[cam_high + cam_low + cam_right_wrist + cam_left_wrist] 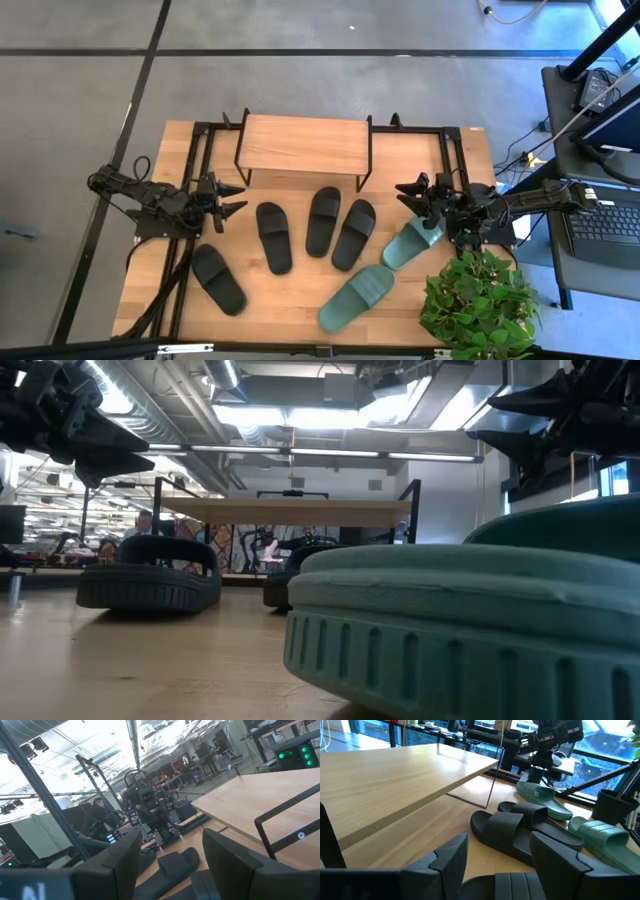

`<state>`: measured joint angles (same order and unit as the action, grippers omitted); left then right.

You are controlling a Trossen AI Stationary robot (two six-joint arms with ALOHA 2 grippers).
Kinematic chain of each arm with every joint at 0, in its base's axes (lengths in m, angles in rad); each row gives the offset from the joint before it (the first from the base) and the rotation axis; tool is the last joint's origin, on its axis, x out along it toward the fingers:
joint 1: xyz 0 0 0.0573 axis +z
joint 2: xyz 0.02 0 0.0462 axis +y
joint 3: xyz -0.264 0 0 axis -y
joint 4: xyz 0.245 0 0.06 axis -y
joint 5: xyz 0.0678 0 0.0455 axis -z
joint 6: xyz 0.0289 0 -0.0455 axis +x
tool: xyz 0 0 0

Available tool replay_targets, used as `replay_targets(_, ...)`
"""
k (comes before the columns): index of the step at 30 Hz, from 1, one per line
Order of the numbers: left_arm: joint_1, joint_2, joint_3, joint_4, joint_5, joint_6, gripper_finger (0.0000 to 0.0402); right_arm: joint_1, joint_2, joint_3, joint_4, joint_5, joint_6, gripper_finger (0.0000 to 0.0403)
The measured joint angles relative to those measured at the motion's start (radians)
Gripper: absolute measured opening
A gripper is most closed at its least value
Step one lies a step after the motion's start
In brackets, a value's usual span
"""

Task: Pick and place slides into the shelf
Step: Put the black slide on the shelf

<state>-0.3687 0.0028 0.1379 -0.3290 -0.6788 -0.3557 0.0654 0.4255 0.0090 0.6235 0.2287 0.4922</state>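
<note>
Shelf (303, 143) top: light wood, smooth, w/ thin black metal legs. Table (290, 305): wood too, w/ grain lines. Black slides (273, 236): matt rubber. Green slides (357, 297): matt rubber, ribbed edge. Grippers look like matt black plastic.

High view: overhead, straight down, whole surface (300, 290) and both arms in frame. Low view: at surface height, facing level toward the shelf (290, 512); a green slide (470, 620) sits very near the lens, filling the right half, likely hiding much behind it. Left wrist view: faces right across the surface past the shelf top (395, 785). Right wrist view: faces left. Each wrist view takes in the opposite arm; all four share the shelf.
</note>
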Motion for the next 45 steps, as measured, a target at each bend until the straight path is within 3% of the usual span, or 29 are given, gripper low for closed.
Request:
replay_targets(13, 0.000, 0.000, 0.000, 0.000, 0.000, 0.000, 0.0204, 0.000, 0.000, 0.031, -0.017, 0.003, -0.028, 0.0211)
replay_targets(18, 0.000, 0.000, 0.000, 0.000, 0.000, 0.000, 0.0204, 0.000, 0.019, 0.204, -0.182, -0.002, -0.136, 0.0211)
replay_targets(22, 0.000, 0.000, 0.000, 0.000, 0.000, 0.000, 0.0204, 0.001, 0.082, 0.429, -0.439, -0.021, -0.246, 0.0211)
replay_targets(30, 0.000, 0.000, 0.000, 0.001, 0.000, 0.000, 0.0204, 0.043, 0.397, 0.842, -0.917, -0.020, -0.367, 0.0211)
replay_targets(35, 0.000, 0.000, 0.000, 0.001, 0.000, 0.000, 0.0204, 0.102, 0.637, 1.024, -1.121, -0.002, -0.327, 0.0196)
replay_targets(39, 0.000, 0.000, 0.000, 0.001, 0.000, 0.000, 0.0204, 0.145, 0.821, 1.102, -1.249, 0.015, -0.250, 0.0177)
replay_targets(45, 0.000, 0.000, 0.000, 0.000, 0.000, 0.000, 0.0204, 0.182, 1.048, 1.113, -1.340, 0.014, -0.129, 0.0157)
